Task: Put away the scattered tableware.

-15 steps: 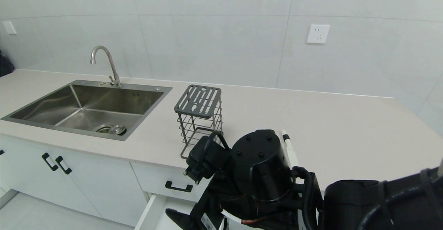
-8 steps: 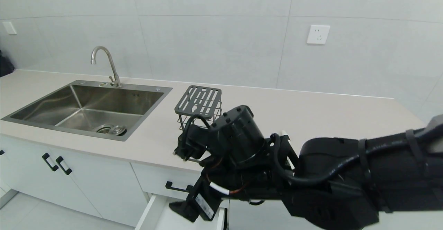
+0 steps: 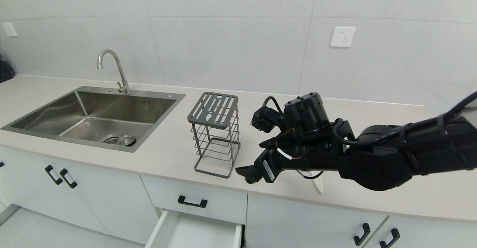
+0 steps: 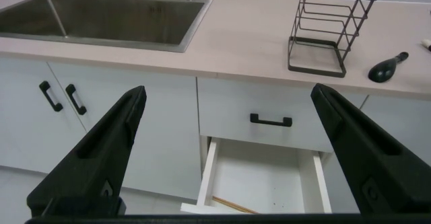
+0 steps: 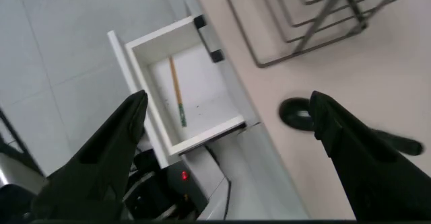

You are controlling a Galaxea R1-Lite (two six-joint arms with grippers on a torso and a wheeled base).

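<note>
A black spoon [image 5: 296, 113] lies on the counter near the front edge, just right of the wire rack; the left wrist view shows the spoon [image 4: 387, 66] too. A white utensil [image 3: 318, 185] lies on the counter, mostly hidden under my right arm. My right gripper [image 3: 249, 174] hovers open over the counter's front edge, beside the spoon, with nothing between its fingers [image 5: 101, 157]. Low in front of the cabinets, my left gripper [image 4: 229, 93] is open and faces the open drawer [image 4: 266, 180]. A wooden chopstick [image 5: 176, 93] lies inside that drawer.
A dark wire rack [image 3: 216, 134] stands mid-counter. The steel sink [image 3: 93, 115] with its tap is at the left. The open drawer [image 3: 193, 233] sticks out below the counter, under a shut drawer with a black handle [image 3: 192, 202]. Bare counter stretches to the right.
My right arm has moved away from above the open drawer and swung right, over the counter. It no longer hides the rack. The white utensil is now mostly covered by the arm.
</note>
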